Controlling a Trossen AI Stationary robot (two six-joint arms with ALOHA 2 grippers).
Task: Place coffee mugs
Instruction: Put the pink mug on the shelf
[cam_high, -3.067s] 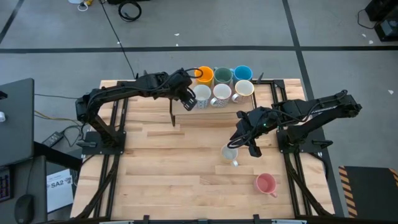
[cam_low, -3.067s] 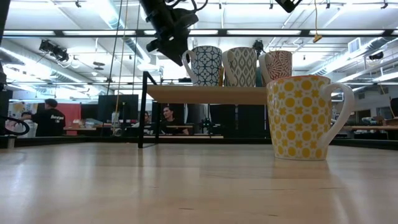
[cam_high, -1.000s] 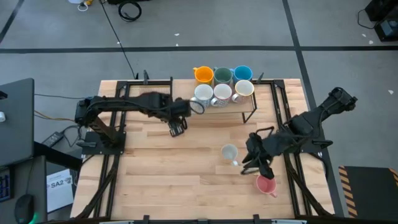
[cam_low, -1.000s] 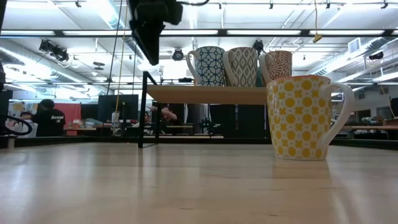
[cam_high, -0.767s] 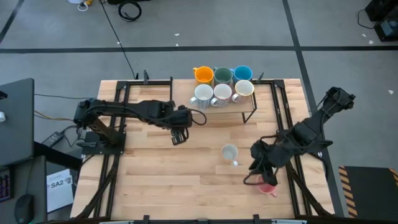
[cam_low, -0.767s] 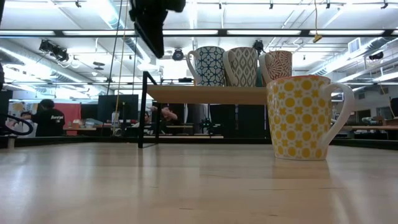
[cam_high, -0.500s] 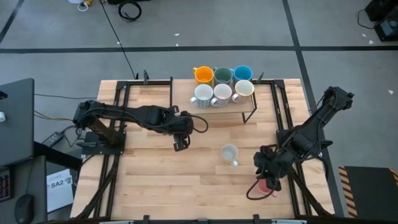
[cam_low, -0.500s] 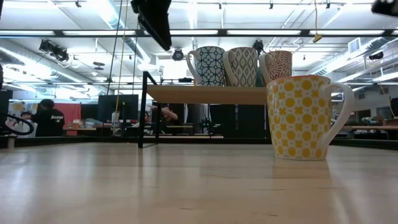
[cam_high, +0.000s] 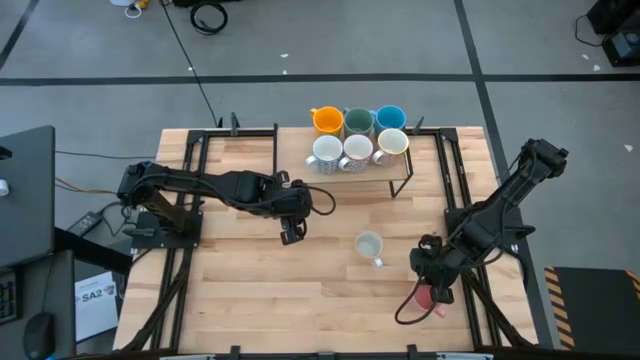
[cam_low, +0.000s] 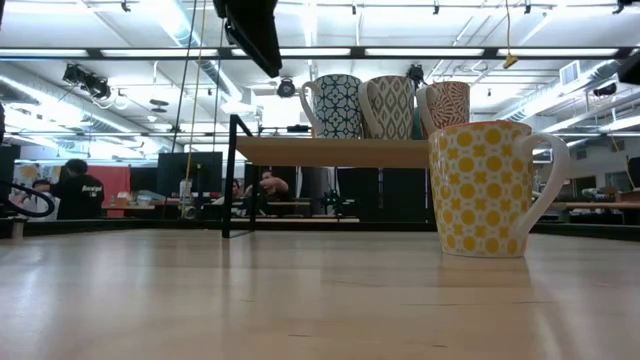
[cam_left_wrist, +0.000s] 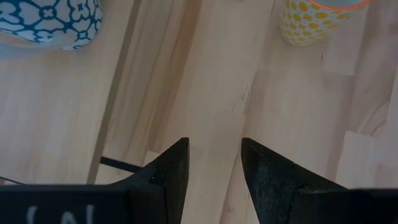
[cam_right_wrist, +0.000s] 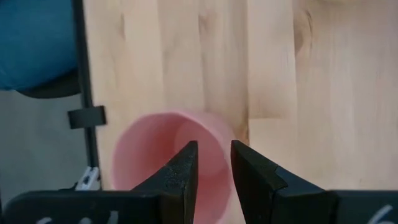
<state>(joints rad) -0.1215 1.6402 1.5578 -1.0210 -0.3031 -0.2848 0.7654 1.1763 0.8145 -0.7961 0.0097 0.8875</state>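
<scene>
The pink mug (cam_high: 428, 299) stands upright near the table's right near corner and shows low in the right wrist view (cam_right_wrist: 165, 163). My right gripper (cam_high: 436, 284) hangs over it, open (cam_right_wrist: 213, 152), one finger above the mug's opening and the other outside its wall. A yellow-patterned mug (cam_high: 369, 246) (cam_low: 485, 190) stands at mid-table. Six mugs stand on the raised shelf (cam_low: 340, 152) at the far side: orange (cam_high: 327, 120), dark green (cam_high: 358, 121), blue (cam_high: 390, 117) and three patterned ones (cam_high: 355, 150). My left gripper (cam_high: 292, 226) hovers open (cam_left_wrist: 214, 146) above bare wood left of the yellow mug. My right gripper comes at the pink mug from above, pointing down, its fingers (cam_right_wrist: 186, 165) on either side of the wall (cam_right_wrist: 227, 134) on the rim's side toward the table's middle. Whether they touch the wall, I cannot tell. The mug rests on the table.
Black frame rails (cam_high: 452, 190) run along both sides of the table. The pink mug stands close to the table's edge and a rail (cam_right_wrist: 81, 93). The shelf's black legs (cam_low: 232, 175) stand on the far half. People sit in the room beyond (cam_low: 80, 190).
My right gripper has travelled toward the near edge and come down over the pink mug. My left gripper has drifted from beside the shelf toward the table's middle and near side, still open. No mug has moved.
</scene>
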